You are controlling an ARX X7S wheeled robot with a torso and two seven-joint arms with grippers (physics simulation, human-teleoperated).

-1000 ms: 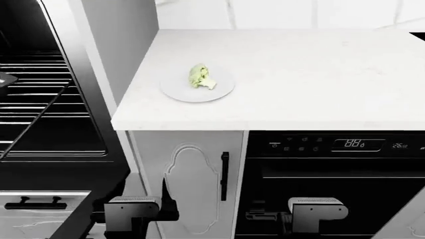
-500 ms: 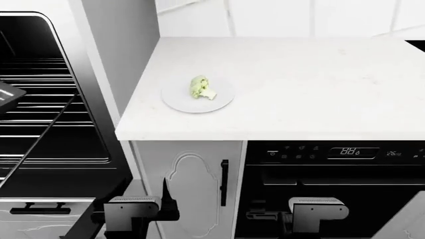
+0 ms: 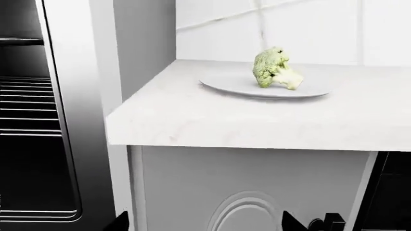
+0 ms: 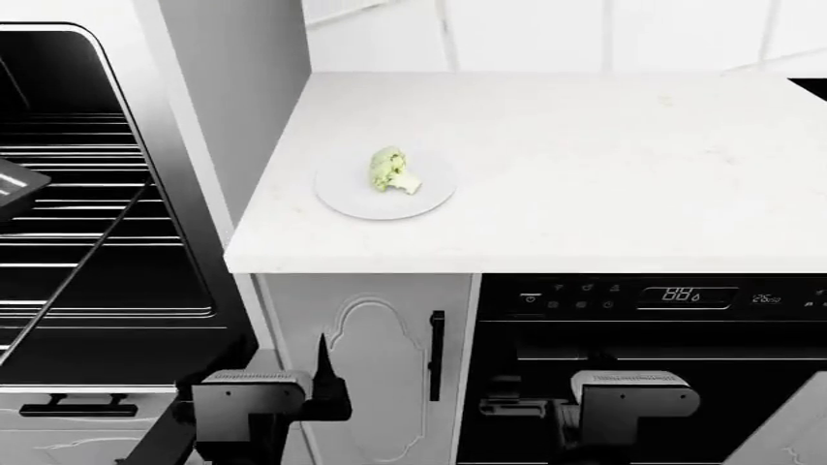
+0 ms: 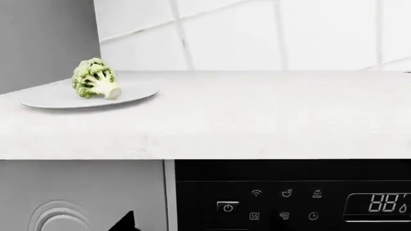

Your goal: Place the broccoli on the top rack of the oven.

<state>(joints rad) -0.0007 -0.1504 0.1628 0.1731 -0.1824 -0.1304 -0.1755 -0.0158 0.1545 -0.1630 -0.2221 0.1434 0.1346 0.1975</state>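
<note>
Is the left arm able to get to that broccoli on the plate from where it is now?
Probably yes. The broccoli sits uncovered on the plate near the counter's front left corner, nothing around it. The left gripper hangs below the counter edge, so it must rise first.

Pale green broccoli point(image 4: 391, 170) on plate point(image 4: 427, 199), oven point(image 4: 97, 184) open w/ racks.

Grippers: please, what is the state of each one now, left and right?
Left gripper: holds nothing; open or closed cannot be told.
Right gripper: holds nothing; open or closed cannot be told.
</note>
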